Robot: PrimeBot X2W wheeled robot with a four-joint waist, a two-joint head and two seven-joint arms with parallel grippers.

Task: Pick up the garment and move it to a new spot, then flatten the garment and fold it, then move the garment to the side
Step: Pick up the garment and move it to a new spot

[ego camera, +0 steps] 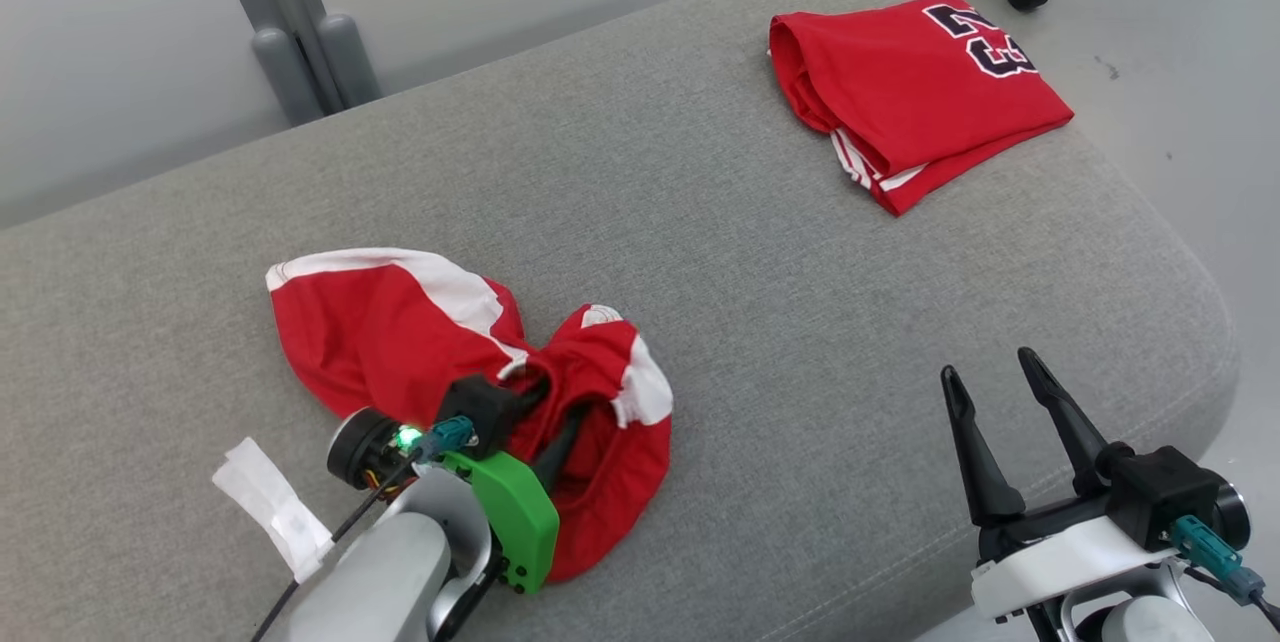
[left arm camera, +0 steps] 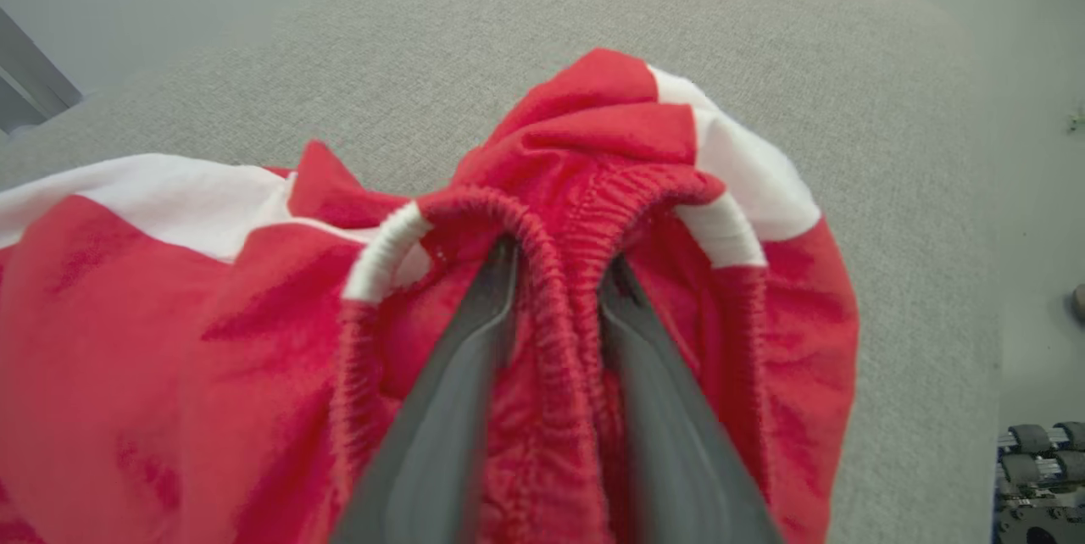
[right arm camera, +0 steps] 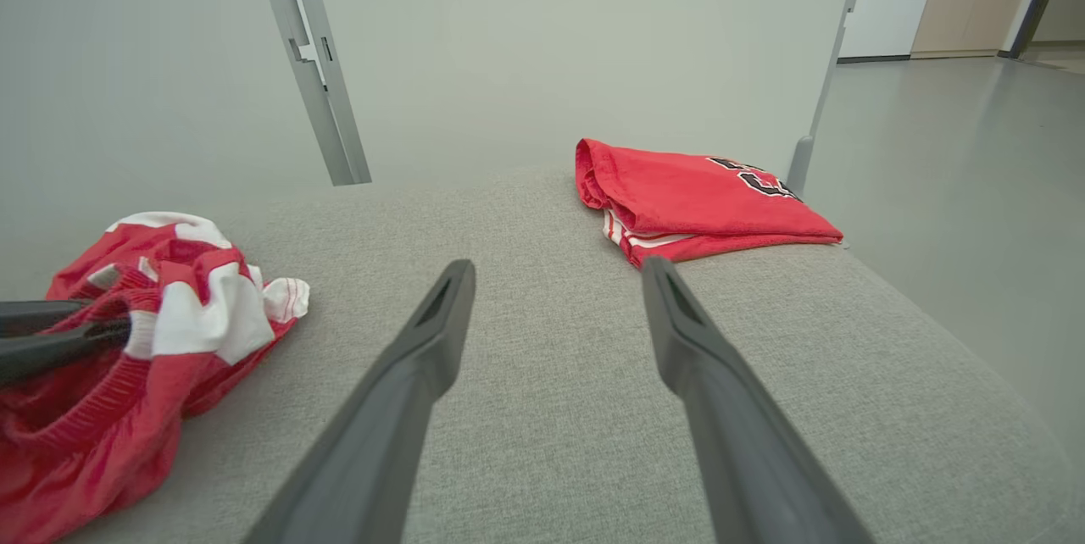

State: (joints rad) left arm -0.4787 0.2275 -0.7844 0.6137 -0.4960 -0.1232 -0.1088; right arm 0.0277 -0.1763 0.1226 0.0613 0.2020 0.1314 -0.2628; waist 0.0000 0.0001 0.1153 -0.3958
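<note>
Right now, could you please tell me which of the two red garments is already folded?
The numbered jersey at the far right, lying flat and squared; the white-panelled garment by the left claw is crumpled.

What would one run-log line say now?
left gripper: astride waistband of crumpled shorts | right gripper: open, empty | folded jersey: far right
</note>
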